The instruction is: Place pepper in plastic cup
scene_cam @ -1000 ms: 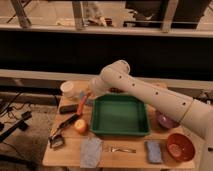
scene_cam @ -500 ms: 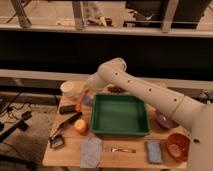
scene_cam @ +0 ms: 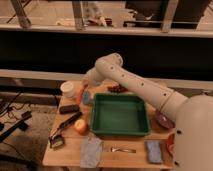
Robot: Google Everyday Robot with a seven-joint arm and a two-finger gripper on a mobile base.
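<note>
The main risk was a miss at the rim. The small blue-grey plastic cup point(scene_cam: 87, 98) had a narrow mouth, and it stood just beside the wider white round tub point(scene_cam: 68, 89) at the back left of the wooden bench point(scene_cam: 125, 159). A release slightly off line would probably send the pepper into the tub or onto the bench between them. The cup also looked light, so a nudge from the white arm's end effector point(scene_cam: 83, 88) could tip it or push it against the green rectangular plastic tray point(scene_cam: 120, 114) close by.

The end effector hung high over the gap between tub and cup. It was narrow and clamped on the pepper. The slim red-orange pepper point(scene_cam: 80, 93) showed directly beneath it as a short upright streak of colour, between the tub and the cup. It was being held, but whether it was touching the bench was unclear. It looked long compared with the cup's opening, so going in end-first seemed safest. It was easily told apart from the round orange-yellow fruit point(scene_cam: 80, 126) nearer the front.
</note>
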